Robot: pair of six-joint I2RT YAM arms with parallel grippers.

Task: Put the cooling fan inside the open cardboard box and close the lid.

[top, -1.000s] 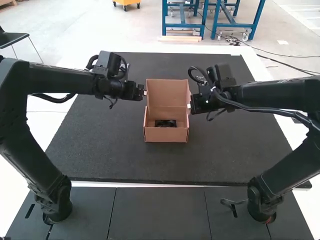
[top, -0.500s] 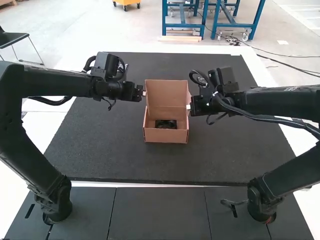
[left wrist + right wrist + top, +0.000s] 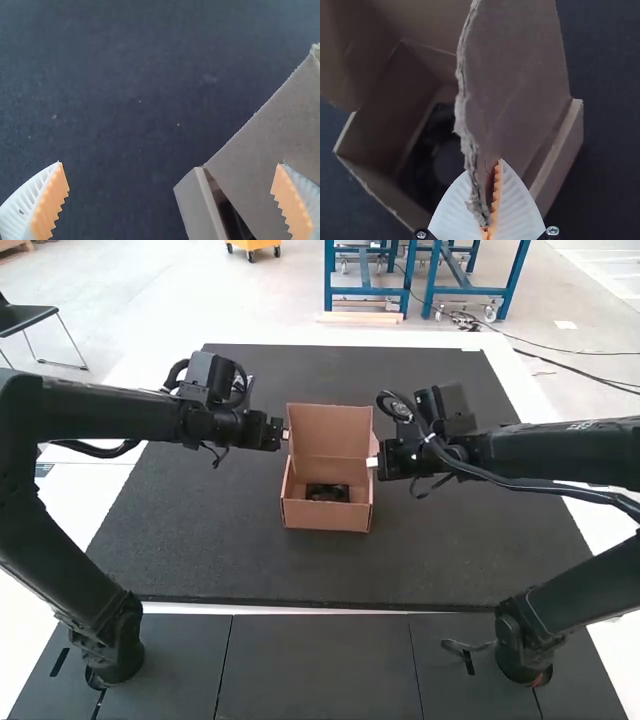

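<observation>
Pinching the lid [image 3: 330, 430] edge is your right gripper [image 3: 375, 462]; left gripper [image 3: 284, 431] spread alongside; cooling fan [image 3: 328, 492] inside box [image 3: 325, 517].

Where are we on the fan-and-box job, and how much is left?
Done: the fan already lies inside the box. In hand: the right gripper is shut on the side flap of the lid, which stands upright. The left gripper is open at the lid's other edge. Left: fold the lid down and close it.
</observation>
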